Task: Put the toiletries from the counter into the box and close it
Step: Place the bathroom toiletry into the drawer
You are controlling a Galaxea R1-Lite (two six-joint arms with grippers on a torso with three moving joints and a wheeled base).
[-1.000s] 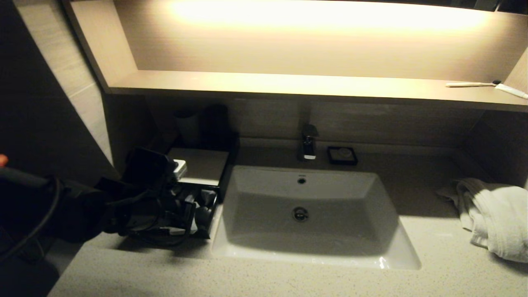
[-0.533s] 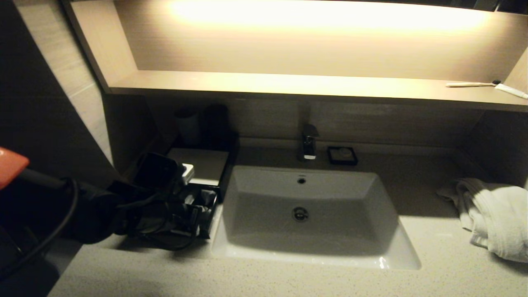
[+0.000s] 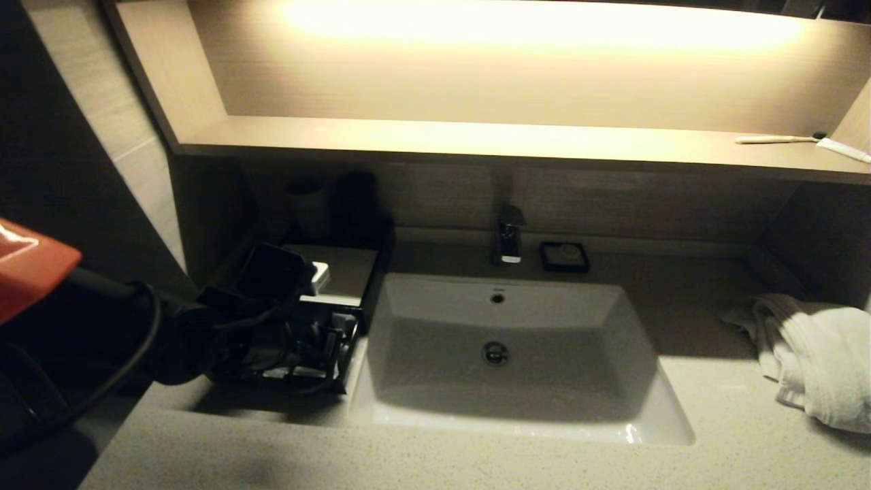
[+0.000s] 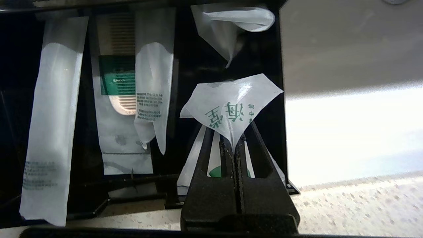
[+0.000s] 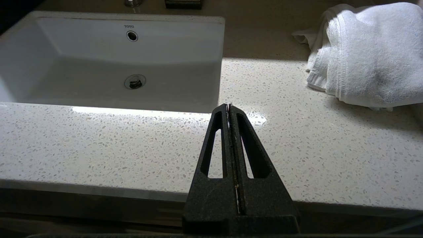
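The black box with its beige top stands left of the basin, its drawer pulled out. Several wrapped toiletries lie in the compartments: a long slim packet, a comb packet and a crumpled wrapper. My left gripper hovers over the drawer's basin-side compartment, shut on a white sachet with green print. Another sachet with a green label lies beneath it. My right gripper is shut and empty, well above the counter near its front edge.
The white basin fills the counter's middle, with the faucet and a black soap dish behind it. A white towel lies at the right. A dark cup stands behind the box. A toothbrush rests on the lit shelf.
My left arm has shifted right and a little farther over the open drawer, still holding the sachet. Its orange part now shows larger at the left edge.
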